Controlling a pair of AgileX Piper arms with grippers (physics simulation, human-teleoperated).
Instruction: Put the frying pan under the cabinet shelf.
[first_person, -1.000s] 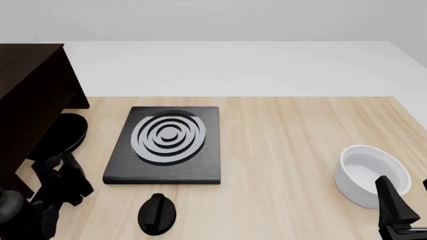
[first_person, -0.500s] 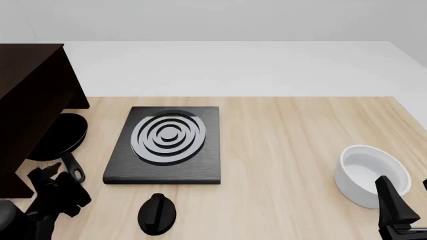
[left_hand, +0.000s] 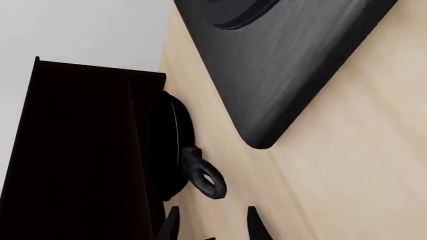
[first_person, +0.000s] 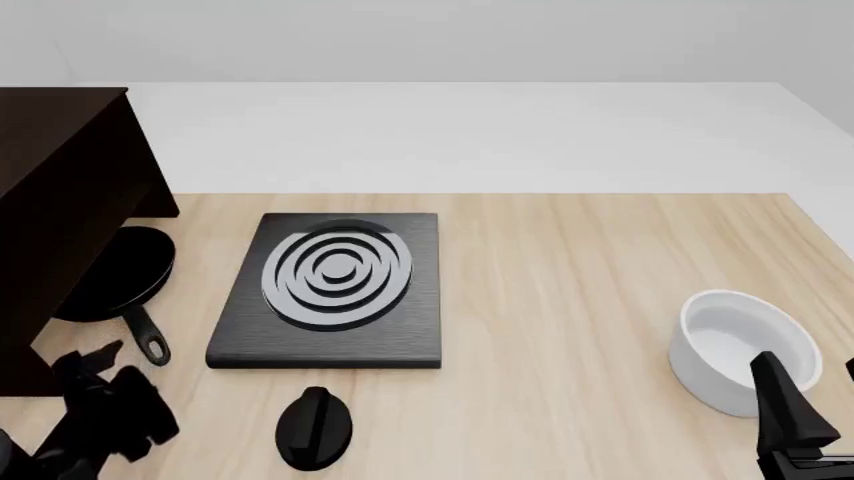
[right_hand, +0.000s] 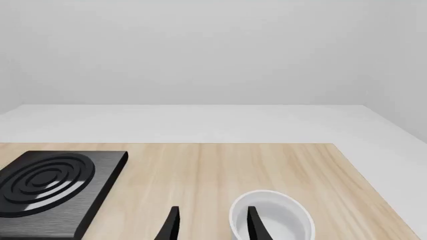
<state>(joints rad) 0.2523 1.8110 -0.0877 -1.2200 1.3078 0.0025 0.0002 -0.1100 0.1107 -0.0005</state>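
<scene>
The black frying pan (first_person: 123, 272) lies on the table at the left, partly tucked under the dark cabinet shelf (first_person: 60, 190), with its short handle (first_person: 144, 340) pointing toward the near edge. In the left wrist view the pan (left_hand: 179, 131) sits against the cabinet shelf (left_hand: 80, 150), and its handle (left_hand: 203, 176) ends just ahead of my left gripper (left_hand: 212, 227). That gripper is open, empty and apart from the handle. It shows near the table's front left corner (first_person: 83, 362). My right gripper (right_hand: 212, 225) is open at the front right (first_person: 814, 378).
A black square stove plate (first_person: 331, 290) with grey rings lies right of the pan. A small black round knob (first_person: 314, 428) sits in front of it. A white bowl (first_person: 741, 348) stands just ahead of the right gripper, also seen as the bowl (right_hand: 273, 220).
My left gripper has let go of the pan handle and drawn back toward the near edge. The pan stays partly under the cabinet. The right arm has not moved.
</scene>
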